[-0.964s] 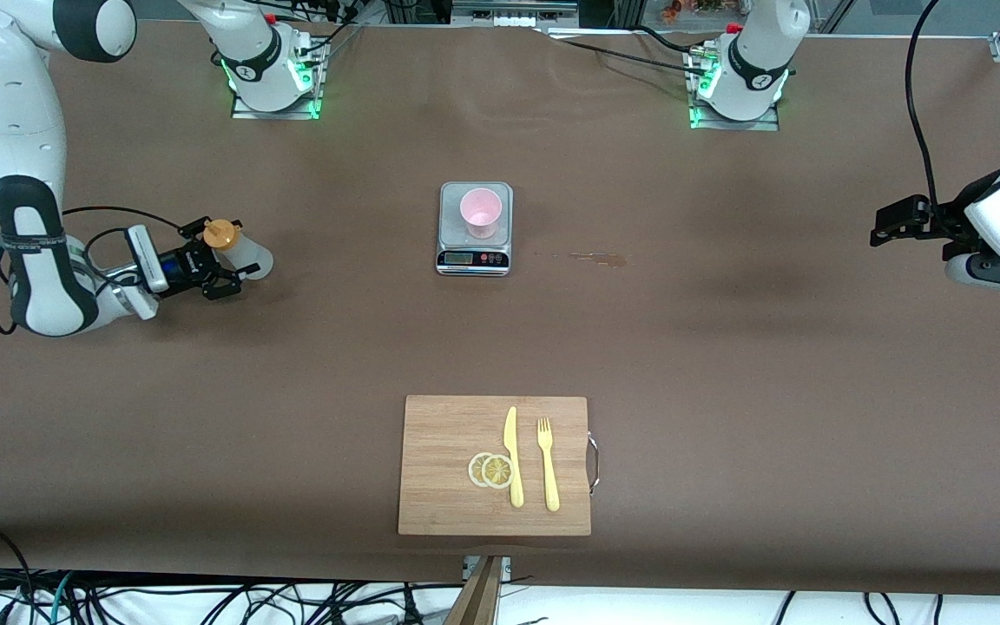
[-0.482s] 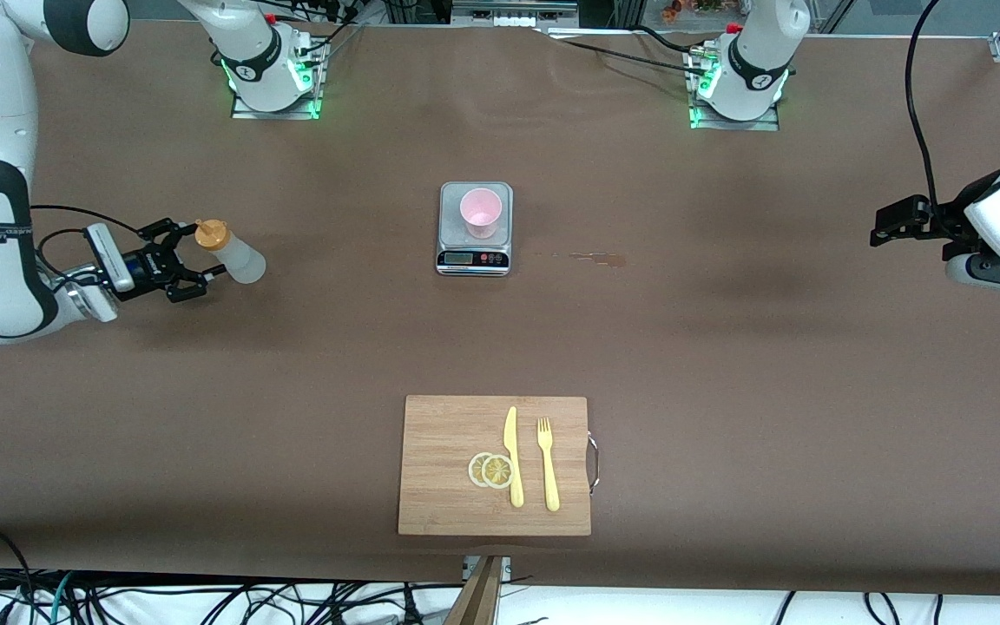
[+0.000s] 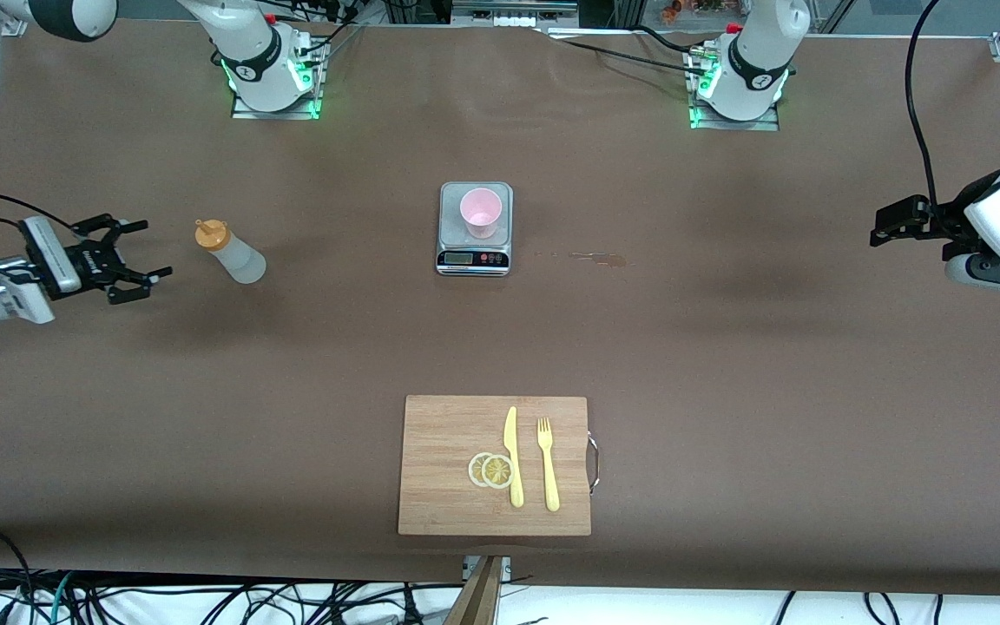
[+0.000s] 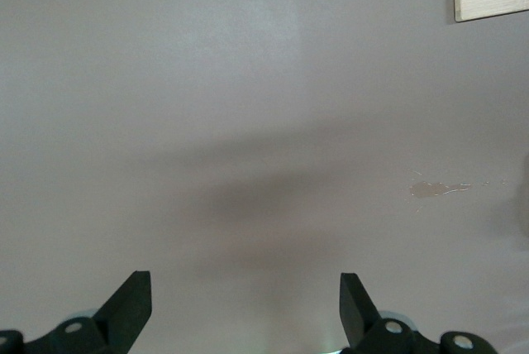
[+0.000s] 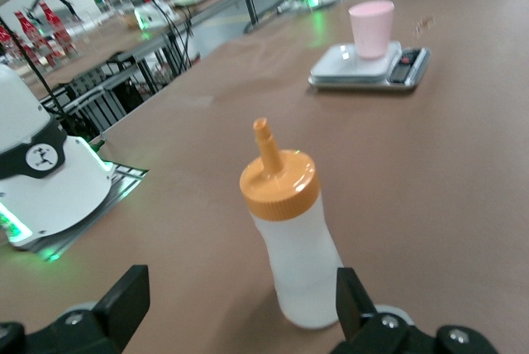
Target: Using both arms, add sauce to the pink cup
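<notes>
Sauce bottle (image 3: pixel 232 253) stands upright on the worktop (image 3: pixel 726 365) toward the right arm's end, whitish body w/ orange nozzle cap on top, nothing gripping it. Right claw (image 3: pixel 128 258) sits just beside it, further toward that end of the worktop, fingers spread wide apart & holding nothing, not touching the bottle. In the right wrist view the sauce bottle (image 5: pixel 288 227) shows between the two finger tips but clearly ahead of them, w/ a gap.

Near to far from the front camera: wooden cutting board (image 3: pixel 495 464) lies closest, carrying two lemon slices (image 3: pixel 490 470), a yellow knife (image 3: pixel 512 455) & a yellow fork (image 3: pixel 546 463), side by side. Farther up the worktop, about mid-table, the grey scale (image 3: pixel 475 227) w/ the pink cup (image 3: pixel 480 213) standing upright on its platform; cup looks empty. Cup & scale also visible in the right wrist view (image 5: pixel 371 29), well apart from the bottle. A small brownish smear (image 3: pixel 597 257) marks the worktop beside the scale, toward the left arm's end.

Left claw (image 3: pixel 886 224) waits up over the left arm's end of the worktop, well apart from cup & bottle; left wrist view shows its fingers (image 4: pixel 130 308) set apart w/ nothing between them, bare worktop below.
</notes>
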Motion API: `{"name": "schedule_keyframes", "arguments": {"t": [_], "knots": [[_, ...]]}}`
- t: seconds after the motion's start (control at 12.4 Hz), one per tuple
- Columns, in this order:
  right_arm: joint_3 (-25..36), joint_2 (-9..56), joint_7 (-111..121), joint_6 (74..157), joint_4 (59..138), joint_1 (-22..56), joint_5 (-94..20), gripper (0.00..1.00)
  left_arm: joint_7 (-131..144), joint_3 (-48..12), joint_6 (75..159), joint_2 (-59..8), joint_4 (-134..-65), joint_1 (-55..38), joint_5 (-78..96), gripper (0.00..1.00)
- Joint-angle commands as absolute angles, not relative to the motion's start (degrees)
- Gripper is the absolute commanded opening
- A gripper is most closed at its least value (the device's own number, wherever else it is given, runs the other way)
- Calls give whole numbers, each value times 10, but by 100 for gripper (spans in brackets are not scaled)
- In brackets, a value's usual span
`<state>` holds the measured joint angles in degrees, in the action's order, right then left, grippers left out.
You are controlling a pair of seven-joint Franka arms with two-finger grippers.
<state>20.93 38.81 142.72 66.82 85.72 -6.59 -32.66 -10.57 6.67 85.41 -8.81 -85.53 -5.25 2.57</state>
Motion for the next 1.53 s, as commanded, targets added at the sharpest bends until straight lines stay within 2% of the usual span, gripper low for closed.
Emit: {"name": "schedule_keyframes", "arguments": {"t": [0.0, 0.16, 0.4, 0.72, 1.04, 1.29, 1.45], "knots": [[203, 278, 1293, 722, 896, -30, -278, 100, -118, 69, 841, -97, -838, -54, 24, 100], [202, 204, 1164, 778, 952, -8, -269, 100, -118, 69, 841, -96, -838, -54, 24, 100], [193, 118, 956, 842, 991, 36, -233, 100, -118, 68, 841, -96, -837, -54, 24, 100], [133, 22, 642, 895, 1008, 66, -136, 100, -117, 66, 841, -96, -838, -55, 24, 100], [61, -17, 420, 888, 1002, 68, -69, 100, -117, 66, 841, -96, -837, -55, 24, 100], [47, -36, 255, 884, 1000, 90, -40, 100, -117, 66, 841, -97, -837, -55, 25, 100], [29, -38, 206, 877, 974, 101, 21, 100, -118, 66, 841, -97, -837, -55, 25, 100]]}}
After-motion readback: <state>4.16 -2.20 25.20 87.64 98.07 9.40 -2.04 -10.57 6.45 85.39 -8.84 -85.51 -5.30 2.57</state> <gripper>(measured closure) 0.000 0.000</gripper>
